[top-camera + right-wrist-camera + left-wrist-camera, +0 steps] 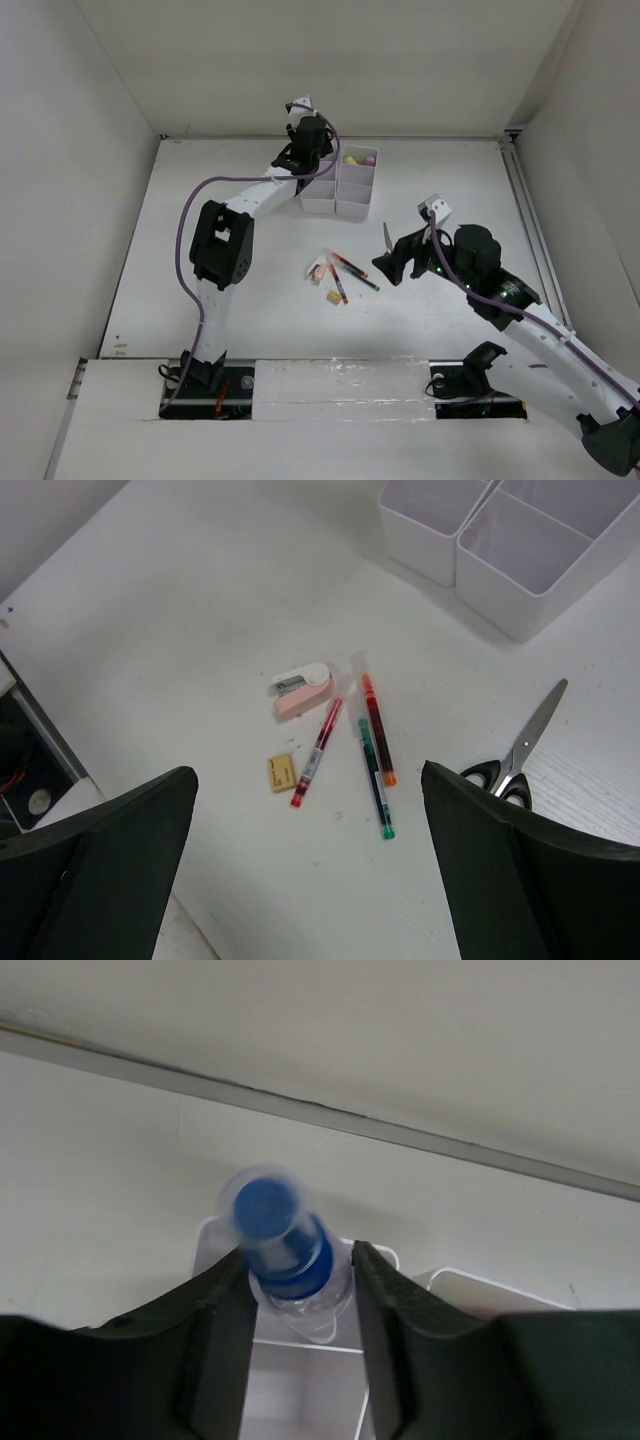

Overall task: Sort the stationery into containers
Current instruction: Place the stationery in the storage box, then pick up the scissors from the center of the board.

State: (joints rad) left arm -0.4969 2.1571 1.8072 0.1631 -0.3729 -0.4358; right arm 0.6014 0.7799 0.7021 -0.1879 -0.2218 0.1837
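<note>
Top external: tray [356,208] far-right compt holds yellow item [352,159], purple item [369,158].

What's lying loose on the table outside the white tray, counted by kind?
Pens: 3 (red pen, orange pen, green pen)
Scissors: 1
Yellow eraser: 1
Pink mini stapler: 1
Total: 6

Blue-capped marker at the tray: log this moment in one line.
left claw: opening around blue-capped marker, above organizer tray | right claw: open, empty, near pens | scissors: lying loose
</note>
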